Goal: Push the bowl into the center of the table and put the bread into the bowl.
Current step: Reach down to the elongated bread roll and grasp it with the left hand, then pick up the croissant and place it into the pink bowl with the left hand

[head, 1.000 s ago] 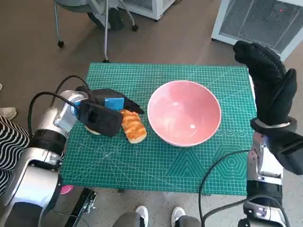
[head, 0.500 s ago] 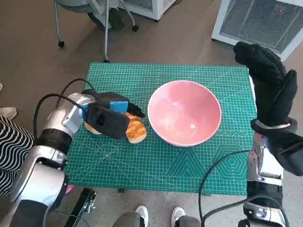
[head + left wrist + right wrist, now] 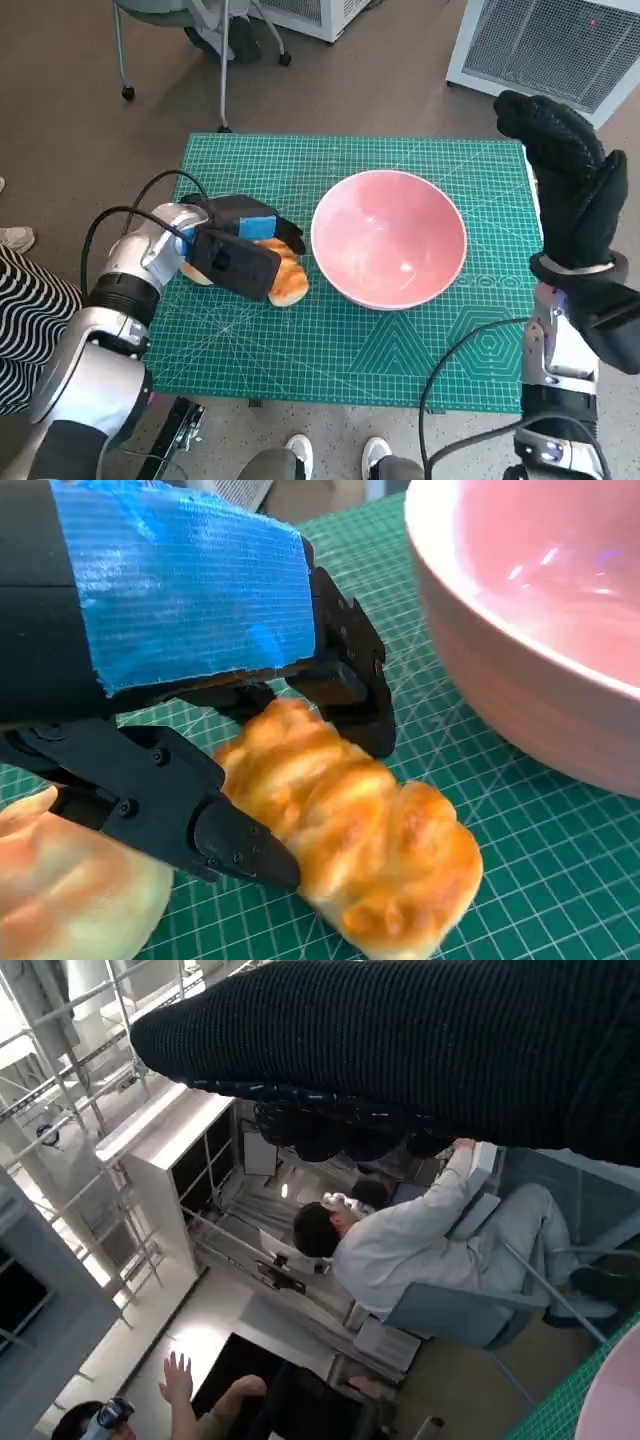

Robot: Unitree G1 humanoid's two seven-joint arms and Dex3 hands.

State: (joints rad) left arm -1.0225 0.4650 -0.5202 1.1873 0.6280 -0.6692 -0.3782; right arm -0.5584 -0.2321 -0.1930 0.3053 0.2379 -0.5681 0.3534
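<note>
— What is the left hand (image 3: pixel 238 250) doing over there?

— It is closing round the bread roll (image 3: pixel 287 280) on the green cutting mat (image 3: pixel 330 345). From the left wrist view, one black finger (image 3: pixel 350 695) is touching the far side of the roll (image 3: pixel 350 855) and another (image 3: pixel 190 815) is pressing against its near side, so the roll is sitting pinched between them. The roll is lying flat on the mat, not lifted as far as I can tell.

— And the right hand (image 3: pixel 570 195)?

— It is hanging in the air past the right edge of the table, fingers spread and pointing up, holding nothing and touching nothing. The right wrist view is showing the glove (image 3: pixel 420 1050) as a dark band, with people (image 3: pixel 420 1240) sitting in the room beyond.

— How many bowls?

— One, a pink bowl (image 3: pixel 388 240), standing upright near the middle of the mat, slightly right of centre. Nothing is lying inside it. The roll is lying just beside its left rim, apart from it by a narrow strip of mat.

— How many pieces of bread?

— Two, I am counting. The golden roll in the hand, and a second, paler piece (image 3: pixel 60 885) lying on the mat behind the hand's lower finger; in the head view it is peeking out (image 3: pixel 195 272) from under the hand.

— Anything else around?

— Someone's shoes (image 3: pixel 335 455) are showing at the near edge of the table.
</note>
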